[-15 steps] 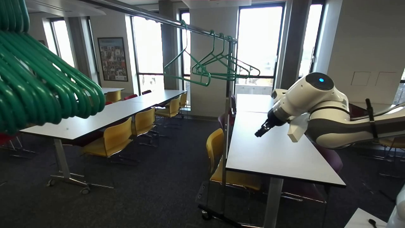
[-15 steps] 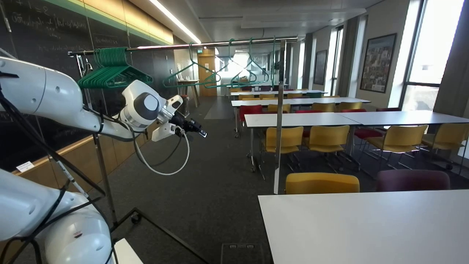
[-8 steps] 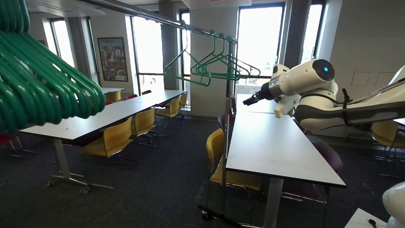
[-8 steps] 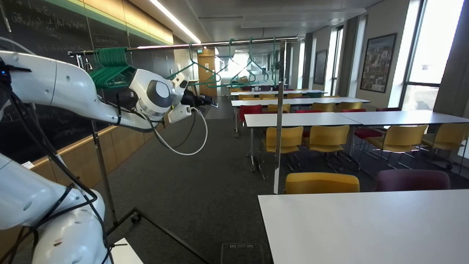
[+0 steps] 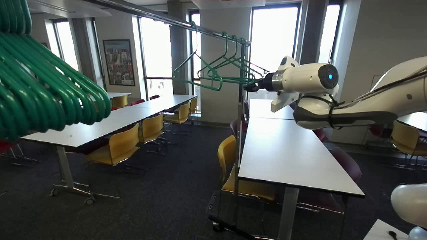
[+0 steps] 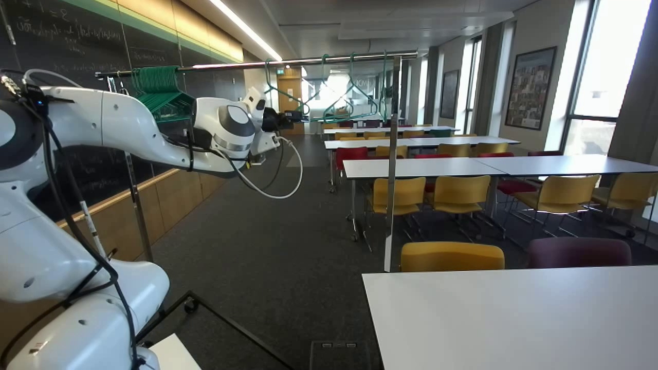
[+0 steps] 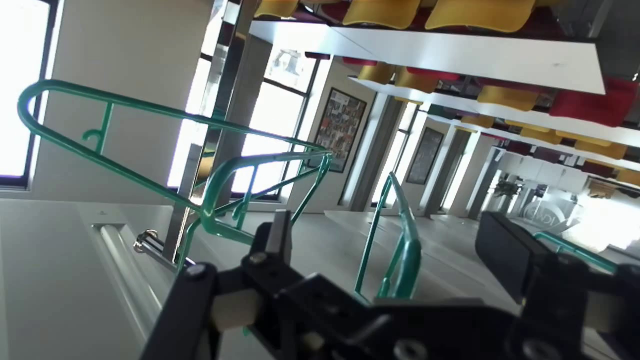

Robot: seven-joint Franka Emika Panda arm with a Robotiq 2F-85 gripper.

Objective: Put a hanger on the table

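Note:
Several thin green hangers hang apart on a rail, showing in both exterior views (image 5: pixel 230 79) (image 6: pixel 344 117). My gripper (image 5: pixel 250 88) is level with their lower bars at the rail's end; it also shows near them in an exterior view (image 6: pixel 300 116). In the wrist view my gripper (image 7: pixel 390 241) is open. One hanger (image 7: pixel 409 265) stands between its fingers, apart from both pads; its lower part is hidden behind the gripper body. Another hanger (image 7: pixel 150 108) lies outside the left finger. The white table (image 5: pixel 283 153) stands below the arm; its top also shows in an exterior view (image 6: pixel 514 313).
The metal rail (image 5: pixel 166 19) runs above the hangers, with an upright post (image 6: pixel 393 180) at its end beside the table. A thick green hanger bundle (image 6: pixel 159 97) hangs at the far end. A yellow chair (image 5: pixel 227 150) stands by the post. Another long white table (image 5: pixel 133 113) stands beyond.
My arm has risen and moved toward the hangers, bringing the gripper from above the table to their lower bars. The hangers by the post have swung slightly.

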